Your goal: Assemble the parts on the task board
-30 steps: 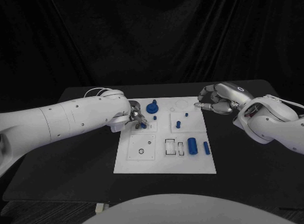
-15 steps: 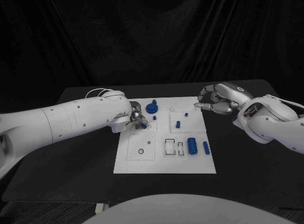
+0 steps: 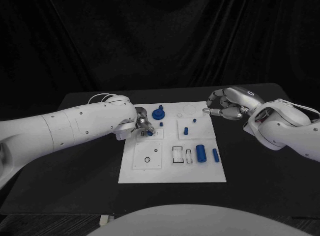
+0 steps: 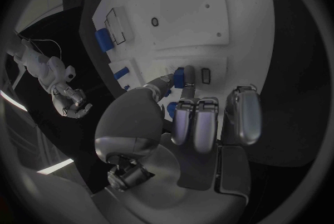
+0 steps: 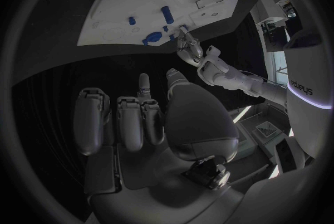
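Pinching a small blue peg (image 4: pixel 180 76) between thumb and fingertip, the left hand (image 3: pixel 143 125) sits low over the far left part of the white task board (image 3: pixel 170 174). The left wrist view shows the peg standing roughly upright against the board's surface, just beside a small rectangular slot (image 4: pixel 206 75); whether its lower end is already in a hole I cannot tell. The move ahead turns on that relation: the peg's long axis points down into the board, so seating it looks like a straight push along that axis, with little sideways shift.

The right hand (image 3: pixel 227 104) hovers off the board's far right corner, its fingers curled in with nothing between them. It is well apart from the peg, so the left hand is clearly the nearer one for this step.

Other parts lie on the board: a blue knob (image 3: pixel 158 113) stands near the far edge just beside the left hand, a short blue pin (image 3: pixel 186 131) lies in the middle, and a thick blue cylinder (image 3: pixel 201 152) and a slimmer blue bar (image 3: pixel 216 155) lie side by side on the near right, their long axes running toward the robot.
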{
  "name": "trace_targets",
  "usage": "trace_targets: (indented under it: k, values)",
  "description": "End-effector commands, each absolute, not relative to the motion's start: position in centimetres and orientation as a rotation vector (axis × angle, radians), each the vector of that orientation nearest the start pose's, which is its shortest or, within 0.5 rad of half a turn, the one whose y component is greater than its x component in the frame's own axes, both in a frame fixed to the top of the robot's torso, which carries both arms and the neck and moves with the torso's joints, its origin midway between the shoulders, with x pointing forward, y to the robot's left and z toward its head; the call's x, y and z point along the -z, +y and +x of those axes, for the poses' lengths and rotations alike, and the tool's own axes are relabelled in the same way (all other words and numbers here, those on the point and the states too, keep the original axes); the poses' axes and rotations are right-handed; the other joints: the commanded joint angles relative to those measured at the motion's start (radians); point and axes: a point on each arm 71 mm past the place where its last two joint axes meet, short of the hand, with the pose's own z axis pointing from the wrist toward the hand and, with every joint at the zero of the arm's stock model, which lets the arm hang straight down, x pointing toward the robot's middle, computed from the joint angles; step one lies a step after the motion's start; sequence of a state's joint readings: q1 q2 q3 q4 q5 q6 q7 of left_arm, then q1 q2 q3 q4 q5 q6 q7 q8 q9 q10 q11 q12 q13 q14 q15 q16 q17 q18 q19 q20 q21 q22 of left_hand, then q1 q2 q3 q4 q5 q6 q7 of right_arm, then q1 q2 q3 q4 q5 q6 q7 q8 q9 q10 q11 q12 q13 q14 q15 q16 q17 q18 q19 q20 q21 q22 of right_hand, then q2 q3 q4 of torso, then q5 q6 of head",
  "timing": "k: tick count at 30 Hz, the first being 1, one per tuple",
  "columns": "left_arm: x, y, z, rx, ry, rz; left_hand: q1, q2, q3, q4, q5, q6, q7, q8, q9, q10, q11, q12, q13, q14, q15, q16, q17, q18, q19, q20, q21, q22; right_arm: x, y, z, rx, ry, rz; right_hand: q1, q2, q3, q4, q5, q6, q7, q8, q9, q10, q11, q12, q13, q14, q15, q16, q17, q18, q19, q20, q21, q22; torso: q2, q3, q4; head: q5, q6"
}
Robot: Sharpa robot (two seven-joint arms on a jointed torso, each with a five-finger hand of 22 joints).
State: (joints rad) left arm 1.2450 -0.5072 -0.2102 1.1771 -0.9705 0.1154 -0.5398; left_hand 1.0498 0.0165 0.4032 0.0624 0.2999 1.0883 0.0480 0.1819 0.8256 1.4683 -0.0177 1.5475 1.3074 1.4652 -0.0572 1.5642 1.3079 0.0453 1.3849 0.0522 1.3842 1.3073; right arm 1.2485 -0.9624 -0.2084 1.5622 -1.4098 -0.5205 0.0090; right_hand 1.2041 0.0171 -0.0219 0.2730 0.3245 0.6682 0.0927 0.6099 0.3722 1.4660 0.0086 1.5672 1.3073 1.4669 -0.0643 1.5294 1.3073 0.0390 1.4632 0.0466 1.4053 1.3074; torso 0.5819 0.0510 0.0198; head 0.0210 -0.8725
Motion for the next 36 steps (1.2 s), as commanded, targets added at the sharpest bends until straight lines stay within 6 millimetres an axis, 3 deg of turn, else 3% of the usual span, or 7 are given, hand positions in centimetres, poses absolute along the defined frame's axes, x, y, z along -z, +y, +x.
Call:
trace_targets:
  k: [1,13,29,33,34,35,36]
  values:
    - [28.2,14.9,50.9,0.299,2.457,-0.171,-0.016,0.000,0.000,0.006,-0.032,-0.006,-0.003,-0.002,0.002,0.073,-0.003,-0.006,0.230,0.106,-0.005,0.007,0.263,0.016,-0.006,-0.001,-0.006,0.125,20.5,-24.9,46.0,-0.635,1.585,-0.132,0.008,-0.001,0.000,0.002,0.006,0.004,0.004,0.000,-0.001,0.105,0.003,0.004,0.264,0.083,0.009,-0.004,0.162,0.006,0.030,0.006,-0.003,0.204,0.000,0.0002,-0.0002,0.001,0.000]
    - [28.3,15.1,50.9,0.287,2.470,-0.169,-0.136,-0.024,-0.148,0.118,-0.242,-0.006,0.008,-0.021,0.003,0.071,0.008,-0.008,0.229,0.106,0.005,0.007,0.263,0.018,-0.007,0.008,-0.021,0.128,20.6,-24.9,46.0,-0.635,1.593,-0.133,0.009,-0.001,0.000,0.003,0.007,0.004,0.004,0.000,-0.001,0.105,0.004,0.004,0.264,0.084,0.009,-0.003,0.163,0.005,0.030,0.006,-0.003,0.204,0.000,-0.0002,0.0005,0.005,0.000]
    - [28.3,15.5,51.0,0.284,2.456,-0.186,-0.196,-0.020,-0.274,0.212,-0.251,0.012,0.001,0.010,0.053,0.074,0.003,-0.006,0.233,0.106,0.001,0.007,0.263,0.017,-0.001,0.005,-0.023,0.138,20.9,-25.0,45.9,-0.633,1.604,-0.132,0.009,-0.001,-0.001,0.004,0.007,0.003,0.005,0.000,-0.002,0.105,0.004,0.004,0.264,0.083,0.010,-0.004,0.162,0.006,0.030,0.007,-0.004,0.204,0.000,-0.0001,0.0003,0.010,0.000]
    - [28.2,15.7,50.8,0.293,2.439,-0.194,-0.167,-0.005,-0.312,0.221,-0.252,0.009,-0.014,0.095,0.166,0.082,-0.007,0.002,0.241,0.106,-0.012,0.007,0.263,0.014,0.010,-0.003,-0.016,0.147,20.9,-25.0,45.9,-0.634,1.603,-0.133,0.008,-0.001,-0.002,0.005,0.008,0.003,0.005,-0.001,-0.002,0.105,0.005,0.004,0.264,0.083,0.010,-0.004,0.161,0.006,0.030,0.007,-0.005,0.203,0.000,0.0000,0.0007,0.012,0.000]
    - [28.1,15.8,50.7,0.293,2.434,-0.189,-0.144,0.006,-0.338,0.221,-0.246,-0.005,-0.025,0.180,0.278,0.102,-0.022,0.023,0.263,0.106,-0.021,0.007,0.263,0.009,0.032,-0.012,0.003,0.162,20.9,-25.0,45.9,-0.635,1.603,-0.133,0.007,-0.001,-0.003,0.007,0.007,0.002,0.006,-0.002,-0.003,0.105,0.005,0.004,0.264,0.083,0.011,-0.004,0.161,0.006,0.030,0.007,-0.005,0.203,0.000,-0.0001,0.0006,0.013,0.000]
    - [27.9,16.0,50.7,0.291,2.424,-0.179,-0.144,0.006,-0.338,0.221,-0.246,-0.005,-0.025,0.180,0.278,0.102,-0.022,0.023,0.263,0.106,-0.021,0.007,0.263,0.009,0.032,-0.012,0.003,0.162,20.9,-25.0,45.9,-0.635,1.603,-0.134,0.007,-0.001,-0.003,0.007,0.007,0.002,0.006,-0.002,-0.003,0.105,0.005,0.004,0.264,0.083,0.011,-0.004,0.161,0.006,0.030,0.007,-0.005,0.203,0.000,-0.0001,0.0007,0.014,0.000]
    - [27.6,16.2,50.6,0.286,2.408,-0.163,-0.138,0.003,-0.359,0.223,-0.245,0.003,-0.036,0.266,0.362,0.102,-0.029,0.023,0.263,0.106,-0.029,0.007,0.263,0.001,0.057,-0.020,0.031,0.179,20.9,-25.0,45.8,-0.636,1.603,-0.135,0.005,-0.001,-0.005,0.010,0.007,0.001,0.007,-0.003,-0.004,0.105,0.006,0.004,0.264,0.083,0.011,-0.005,0.160,0.006,0.029,0.008,-0.006,0.203,0.000,-0.0002,0.0008,0.015,0.000]
